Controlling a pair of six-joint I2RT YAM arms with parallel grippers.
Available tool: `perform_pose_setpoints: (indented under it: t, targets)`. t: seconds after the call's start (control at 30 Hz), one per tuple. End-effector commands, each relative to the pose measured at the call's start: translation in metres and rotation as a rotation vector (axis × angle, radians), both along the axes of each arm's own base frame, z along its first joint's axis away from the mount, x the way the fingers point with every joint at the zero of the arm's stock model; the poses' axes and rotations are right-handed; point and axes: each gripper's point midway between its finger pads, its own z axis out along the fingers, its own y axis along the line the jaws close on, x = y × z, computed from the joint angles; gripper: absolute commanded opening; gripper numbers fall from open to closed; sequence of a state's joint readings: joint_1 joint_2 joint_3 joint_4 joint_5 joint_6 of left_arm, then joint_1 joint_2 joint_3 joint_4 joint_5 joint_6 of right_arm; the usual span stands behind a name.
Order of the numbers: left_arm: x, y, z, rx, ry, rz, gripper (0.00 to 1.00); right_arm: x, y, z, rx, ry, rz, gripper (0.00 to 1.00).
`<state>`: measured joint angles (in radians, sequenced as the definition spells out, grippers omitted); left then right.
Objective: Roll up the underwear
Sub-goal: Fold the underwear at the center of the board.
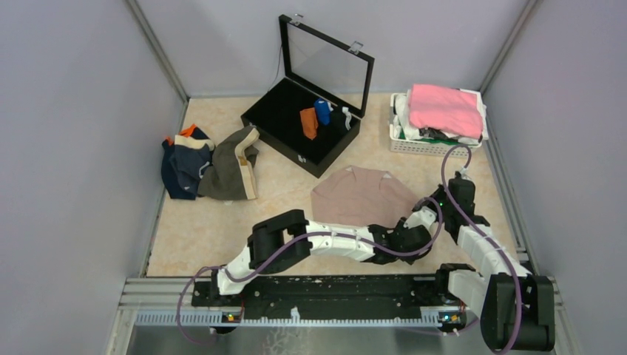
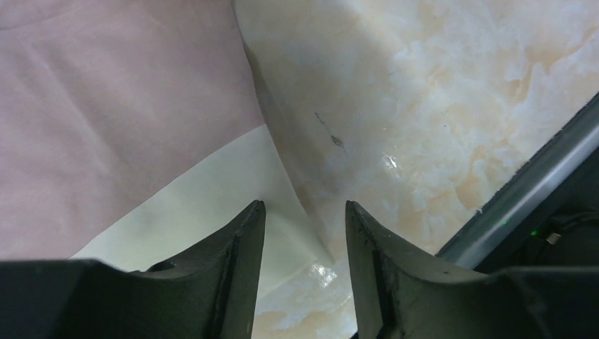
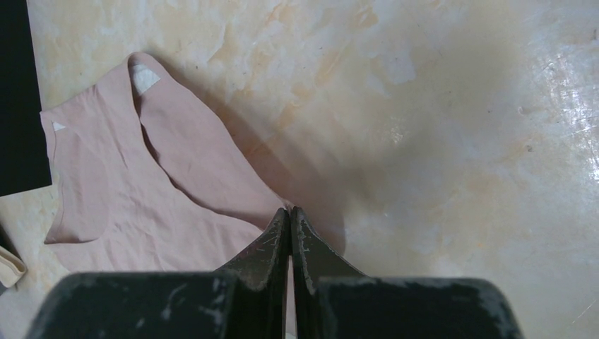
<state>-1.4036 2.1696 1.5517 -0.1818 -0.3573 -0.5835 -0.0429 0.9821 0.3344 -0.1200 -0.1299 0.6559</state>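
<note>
A pale pink-beige underwear (image 1: pixel 361 196) lies spread flat in the middle of the table. My left gripper (image 1: pixel 404 238) hovers low at its near right edge. In the left wrist view the left gripper (image 2: pixel 305 205) is open, and its fingers straddle the corner of the cream lining (image 2: pixel 226 176) of the underwear (image 2: pixel 106 106). My right gripper (image 1: pixel 415 216) sits at the cloth's right corner. In the right wrist view the right gripper (image 3: pixel 290 210) is shut, with the edge of the underwear (image 3: pixel 141 191) running into its tips.
A black box (image 1: pixel 275 122) with a raised glass lid holds rolled orange (image 1: pixel 309 123) and blue (image 1: pixel 322 111) pieces. Navy (image 1: pixel 180 168) and olive-brown (image 1: pixel 233 168) underwear are piled at the left. A white basket (image 1: pixel 436 145) carries a bright pink cloth (image 1: pixel 445 108). The metal rail (image 2: pixel 523 191) runs close by.
</note>
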Motion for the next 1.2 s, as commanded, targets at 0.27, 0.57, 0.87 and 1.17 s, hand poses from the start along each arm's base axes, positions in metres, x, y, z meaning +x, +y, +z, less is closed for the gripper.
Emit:
perform_pose_setpoints:
  t: [0.27, 0.57, 0.87, 1.17]
  targets:
    - [-0.003, -0.006, -0.007, 0.029, -0.005, -0.019, 0.18, 0.004, -0.006, 0.008, -0.007, -0.037, -0.01, 0.0]
    - [-0.006, 0.0, 0.03, -0.008, -0.018, -0.055, 0.0, 0.004, -0.014, 0.038, -0.05, -0.089, -0.038, 0.0]
    - [-0.023, -0.011, 0.086, -0.128, 0.001, -0.174, 0.0, -0.004, -0.021, 0.09, -0.093, -0.179, -0.063, 0.0]
    - [-0.022, 0.011, 0.102, -0.165, 0.028, -0.147, 0.0, 0.001, 0.01, 0.11, -0.022, -0.182, 0.138, 0.0]
